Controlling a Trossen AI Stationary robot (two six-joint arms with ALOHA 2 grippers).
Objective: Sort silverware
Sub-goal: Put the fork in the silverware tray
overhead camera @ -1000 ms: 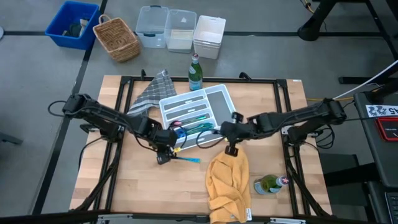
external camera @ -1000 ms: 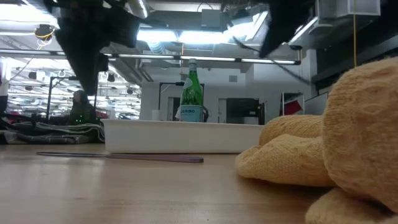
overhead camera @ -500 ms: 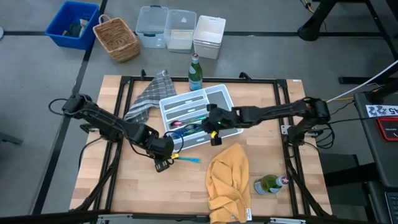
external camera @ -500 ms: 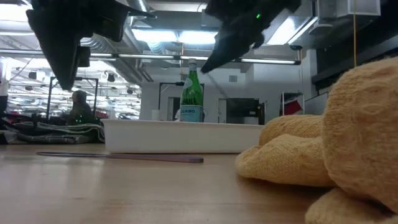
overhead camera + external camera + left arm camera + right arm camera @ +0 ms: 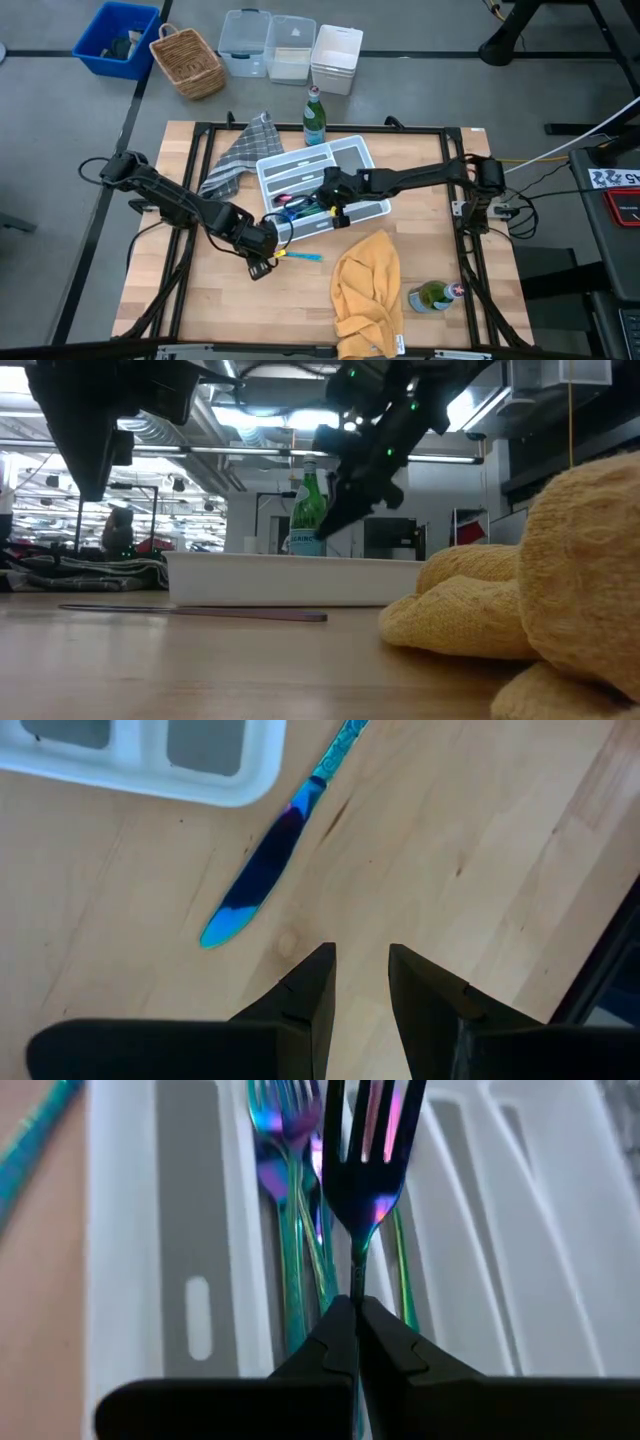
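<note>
- Fork [image 5: 368, 1170] status: clamped by its thin handle between the closed fingers of the right gripper [image 5: 355, 1315]; tines point ahead of the fingertips, over the white tray [image 5: 352, 157]; directly beyond the tines lie other forks [image 5: 285, 1180] in one long slot.
- Risk, wrong slot: the held fork appears to hang near the divider between two slots; release from this position may set it across the wall or into the neighbouring slot; cause would be a small sideways offset at release.
- Risk, rotation in grip: contact is on a narrow stem only; the heavier tine end may swing down or twist; cause would be any quick wrist motion or a brush against the tray wall.
- Risk, disturbance: lowering too far may press the tines onto the forks already sorted and shove them out of line.
- Knife [image 5: 262, 870] status: flat on the table [image 5: 480, 840], ahead of the left gripper [image 5: 358, 982] and just beside the tray corner; not held; left fingers stand slightly apart with nothing between them.
- Risk, failed pickup: the blade lies flush on the wood; the fingertips may slide over it or push it against the tray; cause would be a descent not centred on the blade.
- Risk, arm conflict: both grippers work close to the same tray edge in the high view; simultaneous moves may bring them into contact.
</note>
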